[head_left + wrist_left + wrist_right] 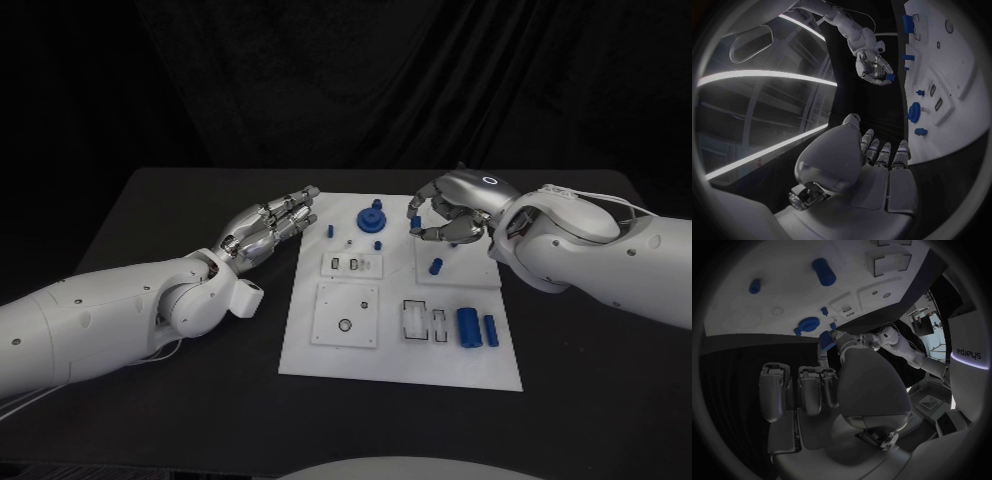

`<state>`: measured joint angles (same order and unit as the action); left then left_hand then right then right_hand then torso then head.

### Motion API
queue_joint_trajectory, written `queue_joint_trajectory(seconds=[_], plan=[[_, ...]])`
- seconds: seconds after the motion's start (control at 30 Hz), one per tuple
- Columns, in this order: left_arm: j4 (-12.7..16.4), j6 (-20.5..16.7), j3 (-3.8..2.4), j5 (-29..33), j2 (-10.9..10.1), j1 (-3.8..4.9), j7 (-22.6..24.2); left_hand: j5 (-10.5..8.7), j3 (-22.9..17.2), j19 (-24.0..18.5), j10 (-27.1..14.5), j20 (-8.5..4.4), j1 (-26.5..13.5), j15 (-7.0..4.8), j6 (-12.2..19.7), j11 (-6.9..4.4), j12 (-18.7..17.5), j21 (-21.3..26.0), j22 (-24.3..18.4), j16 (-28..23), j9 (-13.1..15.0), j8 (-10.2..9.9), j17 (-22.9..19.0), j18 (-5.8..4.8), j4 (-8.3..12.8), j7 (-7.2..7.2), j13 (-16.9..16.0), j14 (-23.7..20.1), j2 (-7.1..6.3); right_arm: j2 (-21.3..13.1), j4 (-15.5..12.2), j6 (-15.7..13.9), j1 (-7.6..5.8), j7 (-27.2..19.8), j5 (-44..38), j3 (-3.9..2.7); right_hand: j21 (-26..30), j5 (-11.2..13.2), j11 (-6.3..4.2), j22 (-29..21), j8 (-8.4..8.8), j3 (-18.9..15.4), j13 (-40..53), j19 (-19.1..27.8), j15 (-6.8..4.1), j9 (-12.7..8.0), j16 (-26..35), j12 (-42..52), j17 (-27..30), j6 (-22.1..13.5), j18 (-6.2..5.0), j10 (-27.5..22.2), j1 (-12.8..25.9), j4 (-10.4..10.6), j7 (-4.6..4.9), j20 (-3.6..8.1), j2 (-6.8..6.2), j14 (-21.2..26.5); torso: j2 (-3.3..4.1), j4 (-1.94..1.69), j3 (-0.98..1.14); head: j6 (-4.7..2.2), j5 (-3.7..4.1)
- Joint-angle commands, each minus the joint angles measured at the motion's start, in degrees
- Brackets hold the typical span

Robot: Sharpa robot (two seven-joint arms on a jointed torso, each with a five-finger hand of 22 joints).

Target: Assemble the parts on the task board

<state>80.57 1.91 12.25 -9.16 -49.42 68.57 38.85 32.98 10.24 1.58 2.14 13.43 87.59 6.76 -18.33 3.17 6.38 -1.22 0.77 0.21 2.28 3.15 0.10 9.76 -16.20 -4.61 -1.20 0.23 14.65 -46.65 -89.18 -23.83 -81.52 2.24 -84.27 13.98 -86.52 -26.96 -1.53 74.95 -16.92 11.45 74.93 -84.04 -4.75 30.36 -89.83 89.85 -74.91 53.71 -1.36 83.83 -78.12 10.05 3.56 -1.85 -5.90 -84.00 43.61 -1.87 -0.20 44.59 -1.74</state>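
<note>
left robot hand (268, 229) bare, fingers apart, beside task board (368, 358) on table (173, 410) | blue gear (372, 218) and peg (436, 266) stand in board, cylinders (469, 326) lie on it | right robot hand (450, 212) pinches small blue part (417, 212) above board | risk: light fingertip pinch, part may slip or tilt, miss its socket

A flat black table (173, 400) with a matte top carries everything else in the head view. Behind the table, at its far edge, a black curtain (346, 80) of cloth hangs in soft vertical folds and closes the whole background. The far corners of the table look rounded against this curtain.
</note>
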Motion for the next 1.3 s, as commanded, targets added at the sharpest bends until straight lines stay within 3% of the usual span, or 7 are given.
queue_joint_trajectory(seconds=[0.03, 0.6, 1.3], plan=[[-0.1, 0.8, -0.04, -0.2, 0.3, -0.10, 0.9, 0.12, -0.3, 0.1, 0.0, 0.51, 0.1, 0.41, -0.1, 0.50, 0.1, -0.3, 0.1, -0.2, 0.0, 0.3, -0.1, 0.60, 0.0, -0.38, -0.1, -0.1, -0.23, 1.3, -0.2, 1.8, 0.40, 0.3, -0.1, -0.05, 0.2, -0.2, 0.23, 13.7, -0.02, -0.1, 15.1, -3.5, 0.33, 5.5, -0.2, 0.2, -15.1, 0.3, 0.36, 6.2, 0.1, 0.3, -0.15, -0.21, 0.53, -6.0, 0.06, -0.03, 0.06, 0.16, 0.11], [-0.3, 1.1, -0.04, -0.2, 0.7, -0.12, 0.6, 0.11, -0.4, 0.1, 0.0, 0.51, 0.1, 0.41, -0.1, 0.50, 0.1, -0.2, 0.1, -0.2, 0.0, 0.3, -0.1, 0.60, 0.0, -0.38, -0.1, -0.1, -0.22, 8.3, 3.1, 6.7, 4.01, 0.1, -0.1, -0.06, 0.7, -0.3, 0.41, 13.5, 0.21, 0.0, 15.1, -3.1, 0.49, 5.8, -0.2, 0.2, -15.1, 0.0, 0.21, 6.2, 0.1, 0.4, 0.08, -0.30, 0.61, -6.0, 0.24, 0.05, 0.13, 0.82, -0.10], [-0.3, 1.3, -0.04, -0.2, 0.8, -0.12, 0.4, 0.11, -0.4, 0.1, 0.0, 0.51, 0.1, 0.41, -0.1, 0.50, 0.1, -0.2, 0.1, -0.2, 0.0, 0.3, -0.1, 0.60, 0.0, -0.38, -0.1, -0.1, -0.22, 10.4, 6.0, 6.5, 4.47, 0.8, -0.1, -0.06, 1.0, -0.3, 0.55, 13.4, 0.30, 0.1, 15.1, -2.9, 0.62, 6.0, -0.2, 0.2, -15.1, 0.0, 0.15, 6.2, -0.1, 0.3, 0.18, -0.39, 0.62, -6.0, 0.16, 0.07, 0.06, 1.33, -0.09]])
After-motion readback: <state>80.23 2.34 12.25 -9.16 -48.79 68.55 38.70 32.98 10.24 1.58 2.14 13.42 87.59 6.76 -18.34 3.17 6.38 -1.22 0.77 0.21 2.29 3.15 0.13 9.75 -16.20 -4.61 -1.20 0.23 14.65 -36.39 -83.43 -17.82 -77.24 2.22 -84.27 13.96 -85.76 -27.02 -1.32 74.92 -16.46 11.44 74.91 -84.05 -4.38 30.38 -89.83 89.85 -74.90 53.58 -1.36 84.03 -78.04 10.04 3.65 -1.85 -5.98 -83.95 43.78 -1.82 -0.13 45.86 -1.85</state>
